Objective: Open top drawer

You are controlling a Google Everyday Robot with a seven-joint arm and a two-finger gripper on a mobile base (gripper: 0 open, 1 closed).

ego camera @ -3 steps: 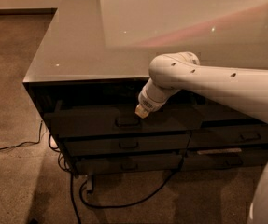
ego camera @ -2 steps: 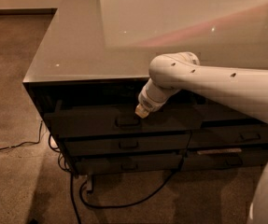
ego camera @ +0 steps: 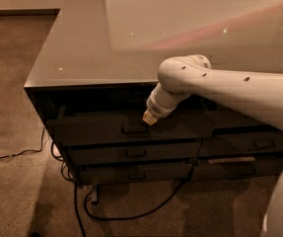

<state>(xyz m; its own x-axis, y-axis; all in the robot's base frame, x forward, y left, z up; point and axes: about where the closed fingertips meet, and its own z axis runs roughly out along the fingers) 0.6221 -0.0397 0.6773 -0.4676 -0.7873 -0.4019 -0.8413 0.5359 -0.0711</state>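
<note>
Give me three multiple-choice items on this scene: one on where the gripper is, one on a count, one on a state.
1. Where is the gripper?
A) at the top drawer, just above its handle
B) resting on the floor
C) raised high above everything

2. How many drawer fronts are stacked in the left column?
A) one
B) three
C) six

3. How does the top drawer sit?
A) lying out on the floor
B) in the cabinet, its front seemingly a little forward of the lower drawers
C) hidden behind a door

Answers:
1 A: the gripper's tip hangs just above and right of the loop handle.
2 B: three fronts, each with a handle, stack there.
3 B: its front appears to jut out past the two shallower fronts beneath.
</note>
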